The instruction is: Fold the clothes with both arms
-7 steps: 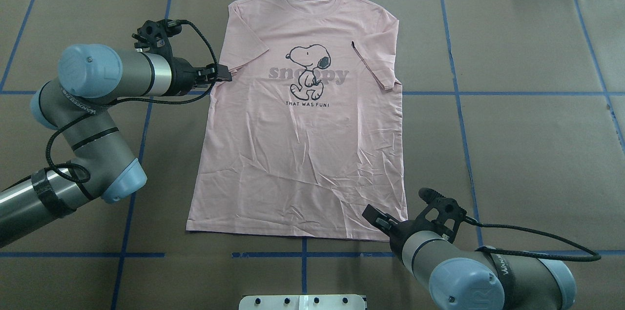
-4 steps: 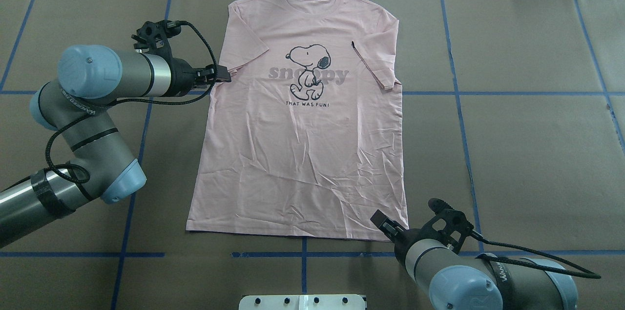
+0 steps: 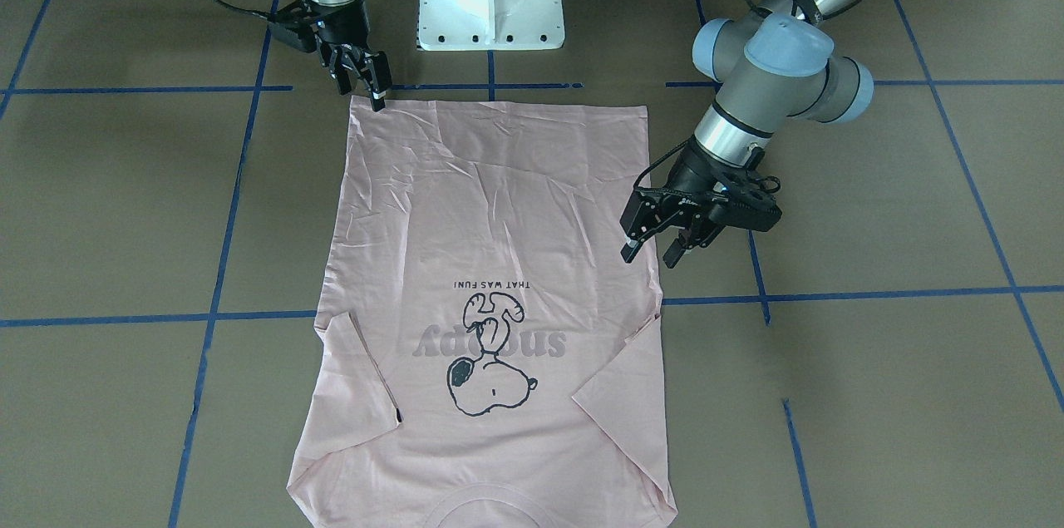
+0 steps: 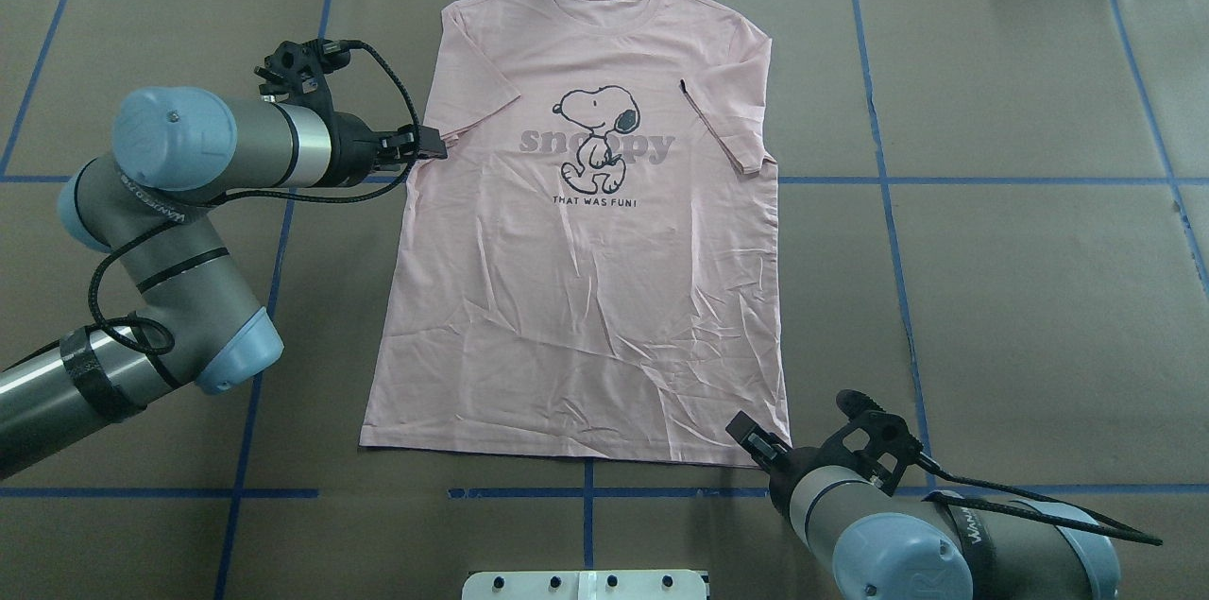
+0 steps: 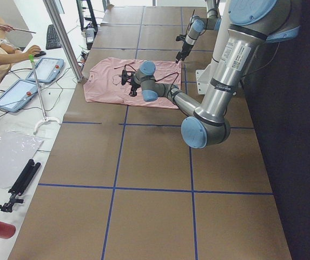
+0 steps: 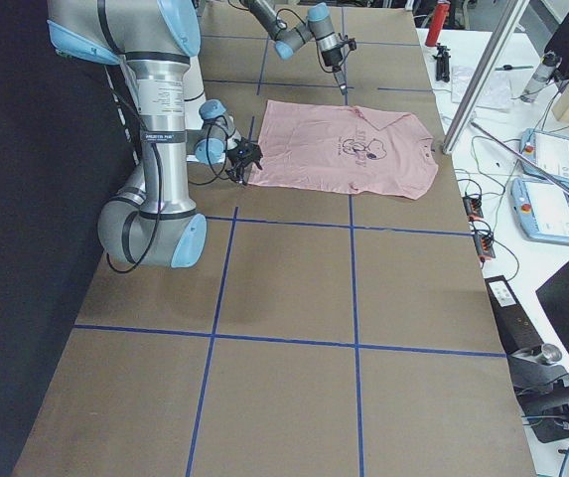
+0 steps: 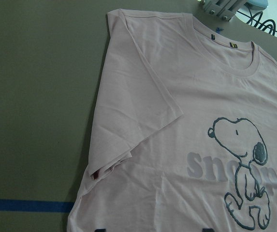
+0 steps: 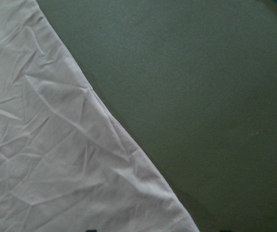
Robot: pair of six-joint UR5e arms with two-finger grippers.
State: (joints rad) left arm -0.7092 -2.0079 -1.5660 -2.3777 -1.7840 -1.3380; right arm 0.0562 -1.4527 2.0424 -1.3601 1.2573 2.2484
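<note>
Since a second ago the right gripper (image 3: 370,91) has drawn back toward the robot and slightly outward, from over the lower cloth to the hem corner; the left arm (image 4: 189,146) and the shirt lie as they did.

Brown paper with blue tape lines covers the table (image 4: 992,298). On it the pale pink T-shirt (image 4: 586,317) lies flat and front up. Its long axis runs straight away from the robot, with the collar pointing to the far edge and the hem toward the robot's base. Both sleeves lie folded in over the chest. The dog print (image 4: 595,137) reads upright from the robot's side.

The left arm reaches in from the shirt's side, its forearm nearly level. The right arm (image 4: 897,562) comes up from the near edge, angled toward the shirt.

The left gripper (image 3: 648,255) has its jaws spread wide and holds nothing. Its fingertips straddle the shirt's side seam, with the sleeve hem just ahead of them toward the collar. They hover above the cloth without touching it.

The right gripper is also parted and grips nothing. Its tips are at the hem corner, with wrinkled cloth beyond them on one side and bare table on the other.

A small dark tag (image 4: 682,87) sits on the folded sleeve well beyond the right gripper.
</note>
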